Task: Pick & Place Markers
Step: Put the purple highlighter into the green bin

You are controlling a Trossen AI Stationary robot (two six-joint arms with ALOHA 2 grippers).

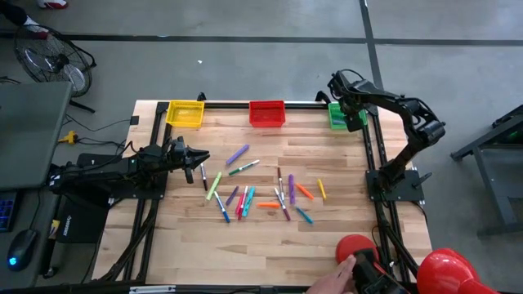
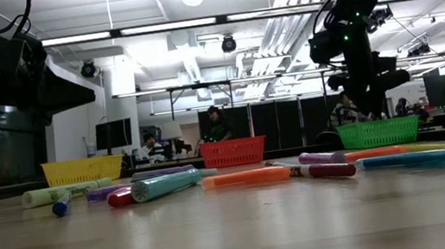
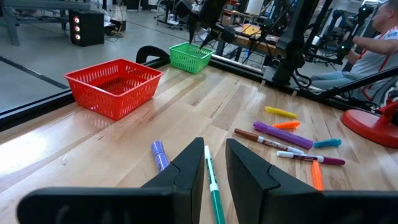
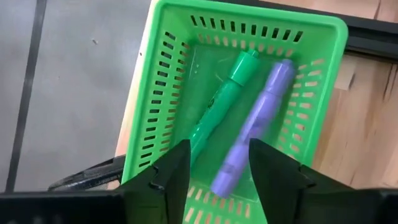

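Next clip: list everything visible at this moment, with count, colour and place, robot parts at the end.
Loose markers: roughly twenty, mixed colours, scattered across the table's middle.
Markers in basket: two, one green marker and one purple marker, inside the green basket.
Yellow basket: one, table's far edge, left.
Red basket: one, far edge, centre.
Table: one, light wood.
Fan: one, on the floor beyond the table.
Person's hand: one, near edge.
Left gripper: open, at the table's left side.
Right gripper: open, above the green basket.
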